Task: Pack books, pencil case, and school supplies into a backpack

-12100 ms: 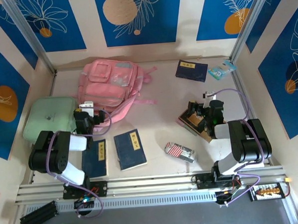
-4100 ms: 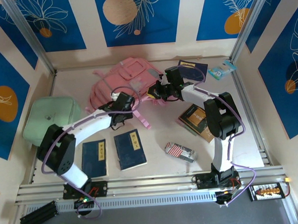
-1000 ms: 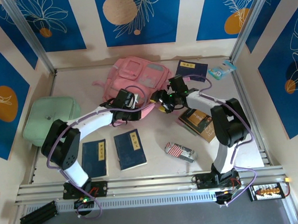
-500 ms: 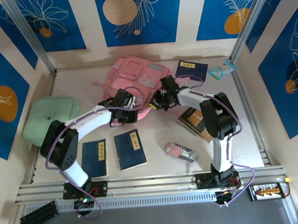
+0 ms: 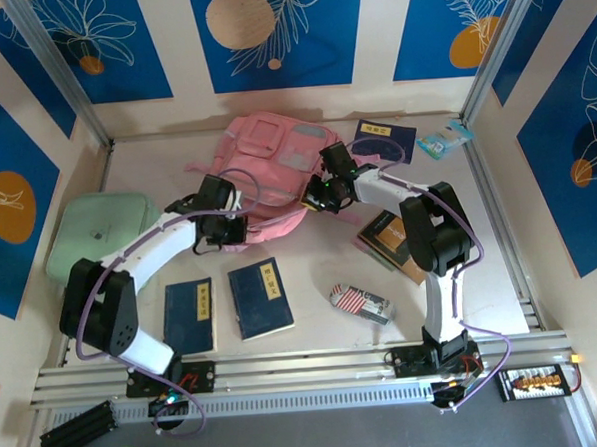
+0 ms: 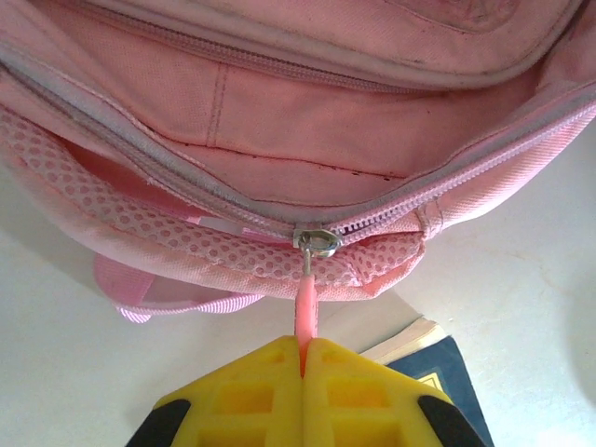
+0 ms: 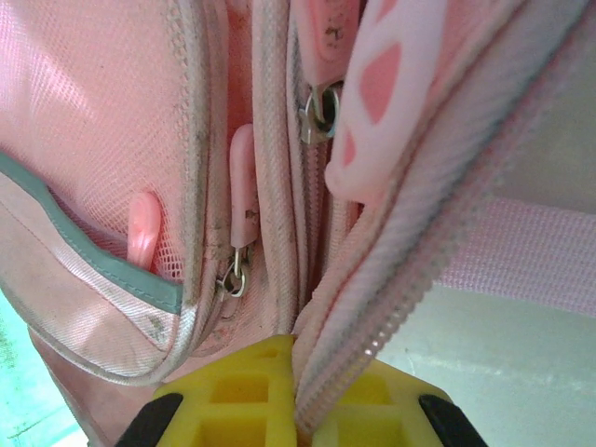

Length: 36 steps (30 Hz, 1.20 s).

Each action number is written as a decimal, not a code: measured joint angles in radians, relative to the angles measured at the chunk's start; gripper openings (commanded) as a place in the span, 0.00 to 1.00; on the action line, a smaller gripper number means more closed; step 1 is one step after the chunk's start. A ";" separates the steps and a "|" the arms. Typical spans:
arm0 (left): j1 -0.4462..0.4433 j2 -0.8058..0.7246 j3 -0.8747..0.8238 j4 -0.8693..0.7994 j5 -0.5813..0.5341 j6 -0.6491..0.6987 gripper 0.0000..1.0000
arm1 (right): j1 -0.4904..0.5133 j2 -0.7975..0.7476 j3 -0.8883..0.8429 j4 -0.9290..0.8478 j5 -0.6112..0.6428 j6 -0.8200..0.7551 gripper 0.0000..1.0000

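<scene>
Right hand [image 7: 296, 352] newly clamped on the backpack [image 5: 270, 150] rim, left hand [image 6: 303, 346] drags the pinched zipper pull [image 6: 305, 309] toward frame left, starting to open it.

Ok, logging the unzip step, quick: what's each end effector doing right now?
Left end effector: closed on the pink zipper pull of the backpack.
Right end effector: closed, pinching the backpack's zipper edge.

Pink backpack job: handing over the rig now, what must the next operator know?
Left gripper shut on the soft pink backpack's pink zipper pull. Right gripper shut on the backpack's zippered edge. Two dark navy books lie at front left, a third by the bag's right side; tan-and-black notebook and striped pencil case on the right. Nothing packed yet; all of it to go in.
</scene>
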<state>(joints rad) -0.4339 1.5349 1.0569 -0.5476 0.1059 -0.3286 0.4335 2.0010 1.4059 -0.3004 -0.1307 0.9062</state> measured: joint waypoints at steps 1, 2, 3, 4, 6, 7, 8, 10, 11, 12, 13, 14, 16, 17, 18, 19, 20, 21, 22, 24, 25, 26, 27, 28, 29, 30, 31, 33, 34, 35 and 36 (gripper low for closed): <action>-0.003 0.001 0.000 0.000 0.004 0.003 0.00 | -0.004 0.000 0.000 0.001 -0.005 -0.013 0.03; -0.010 0.001 0.000 0.000 0.008 0.006 0.00 | -0.008 0.000 0.000 0.003 -0.011 -0.026 0.03; -0.019 0.001 0.000 0.000 0.010 0.007 0.00 | -0.011 0.000 0.000 0.007 -0.018 -0.036 0.04; -0.031 0.001 0.000 0.000 0.013 0.010 0.00 | -0.015 0.001 0.000 0.011 -0.025 -0.050 0.03; -0.052 0.001 0.000 0.001 0.014 0.010 0.00 | -0.020 0.003 0.003 0.016 -0.034 -0.074 0.03; -0.060 0.001 -0.002 0.003 0.014 0.010 0.00 | -0.022 0.005 0.006 0.016 -0.037 -0.086 0.03; -0.068 0.001 -0.006 0.007 0.014 0.009 0.00 | -0.023 0.008 0.009 0.018 -0.038 -0.098 0.03; -0.078 0.001 -0.018 0.016 0.014 0.000 0.00 | -0.029 0.011 0.014 0.018 -0.038 -0.118 0.03; -0.081 0.001 -0.024 0.021 0.014 -0.005 0.00 | -0.033 0.012 0.015 0.019 -0.038 -0.127 0.03; -0.082 0.003 -0.027 0.025 0.013 -0.010 0.00 | -0.036 0.012 0.015 0.019 -0.038 -0.133 0.03; -0.084 0.006 -0.029 0.030 0.013 -0.014 0.00 | -0.037 0.012 0.015 0.019 -0.038 -0.140 0.03; -0.084 0.010 -0.032 0.035 0.013 -0.019 0.00 | -0.038 0.012 0.015 0.019 -0.039 -0.145 0.03; -0.084 0.018 -0.034 0.041 0.008 -0.029 0.00 | -0.041 0.012 0.015 0.018 -0.043 -0.156 0.03; -0.084 0.021 -0.034 0.044 0.007 -0.032 0.00 | -0.042 0.012 0.015 0.018 -0.045 -0.159 0.03; -0.084 0.026 -0.034 0.048 0.006 -0.033 0.00 | -0.043 0.012 0.015 0.018 -0.047 -0.164 0.03; -0.084 0.031 -0.034 0.050 0.006 -0.036 0.00 | -0.043 0.012 0.015 0.018 -0.050 -0.168 0.03; -0.084 0.035 -0.034 0.054 0.007 -0.037 0.01 | -0.043 0.012 0.015 0.018 -0.051 -0.171 0.03; -0.084 0.040 -0.034 0.056 0.010 -0.040 0.07 | -0.043 0.012 0.015 0.019 -0.053 -0.174 0.03; -0.085 0.045 -0.034 0.058 0.017 -0.041 0.13 | -0.043 0.012 0.015 0.019 -0.053 -0.174 0.03; -0.085 0.047 -0.034 0.064 0.026 -0.045 0.22 | -0.043 0.012 0.015 0.019 -0.054 -0.177 0.03; -0.085 0.047 -0.034 0.067 0.033 -0.053 0.25 | -0.043 0.012 0.015 0.020 -0.056 -0.177 0.03; -0.085 0.047 -0.034 0.071 0.039 -0.055 0.27 | -0.043 0.012 0.015 0.022 -0.058 -0.177 0.03; -0.085 0.047 -0.034 0.076 0.044 -0.058 0.28 | -0.043 0.012 0.015 0.023 -0.060 -0.177 0.03; -0.085 0.047 -0.034 0.080 0.047 -0.061 0.29 | -0.043 0.012 0.015 0.023 -0.060 -0.177 0.03; -0.085 0.049 -0.033 0.082 0.047 -0.063 0.29 | -0.043 0.012 0.015 0.023 -0.060 -0.177 0.03; -0.085 0.053 -0.030 0.083 0.047 -0.063 0.29 | -0.043 0.012 0.015 0.023 -0.061 -0.177 0.03; -0.085 0.061 -0.025 0.084 0.046 -0.063 0.29 | -0.043 0.012 0.015 0.023 -0.061 -0.177 0.03; -0.085 0.081 -0.014 0.084 0.040 -0.064 0.25 | -0.043 0.012 0.015 0.023 -0.061 -0.177 0.03; -0.085 0.091 -0.008 0.083 0.034 -0.067 0.23 | -0.043 0.012 0.015 0.023 -0.061 -0.177 0.03; -0.085 0.098 -0.005 0.082 0.028 -0.070 0.21 | -0.043 0.012 0.015 0.023 -0.061 -0.177 0.03; -0.085 0.103 -0.002 0.081 0.021 -0.072 0.17 | -0.043 0.012 0.015 0.023 -0.060 -0.177 0.03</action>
<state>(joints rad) -0.5186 1.6379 1.0554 -0.4667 0.1272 -0.4004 0.3904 2.0129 1.4212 -0.2775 -0.1909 0.7296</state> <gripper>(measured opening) 0.218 0.067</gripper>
